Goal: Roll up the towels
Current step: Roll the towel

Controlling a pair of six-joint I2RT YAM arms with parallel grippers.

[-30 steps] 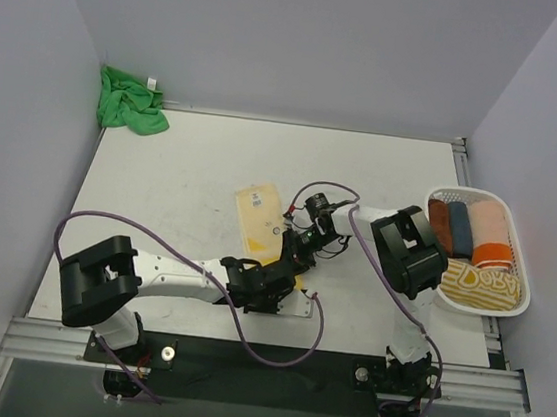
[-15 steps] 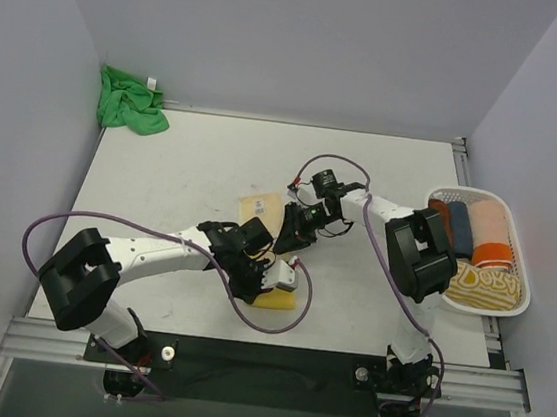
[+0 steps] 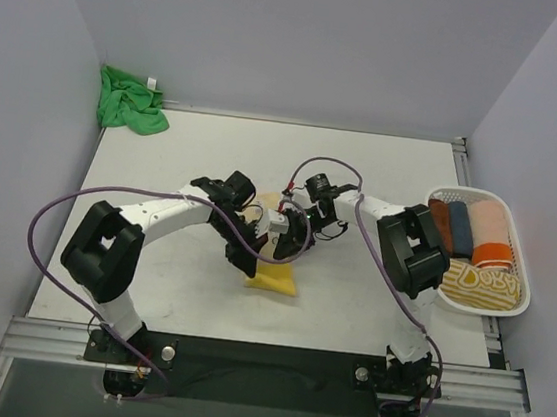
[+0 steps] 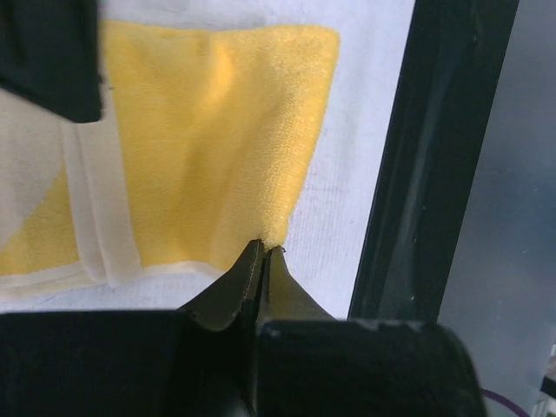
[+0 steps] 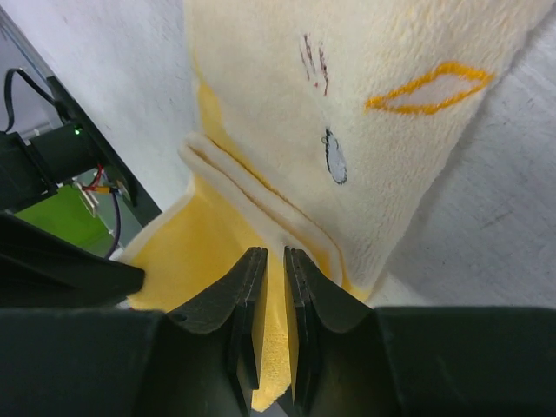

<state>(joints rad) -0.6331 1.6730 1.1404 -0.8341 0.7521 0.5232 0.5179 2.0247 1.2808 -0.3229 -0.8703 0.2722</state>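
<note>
The pale yellow towel (image 3: 273, 277) lies partly folded at the table's middle, its cream printed face (image 5: 347, 87) turned up toward the far end. My left gripper (image 3: 247, 262) is shut on a corner of this towel (image 4: 226, 122); the jaws pinch its tip (image 4: 265, 247). My right gripper (image 3: 290, 252) is part open around a yellow fold (image 5: 270, 261) of the same towel, beside a cream hem. The green towel (image 3: 130, 101) sits crumpled in the far left corner, away from both grippers.
A white slatted basket (image 3: 523, 280) at the right edge holds several rolled towels. Purple cables loop beside both arms. The black front rail (image 4: 434, 156) runs clear of the towel's near edge. Walls close in the table on three sides.
My left arm has risen and moved slightly away from the front edge, and its gripper has shut on the towel's corner. The yellow towel has been drawn up shorter. The right gripper moved little.
</note>
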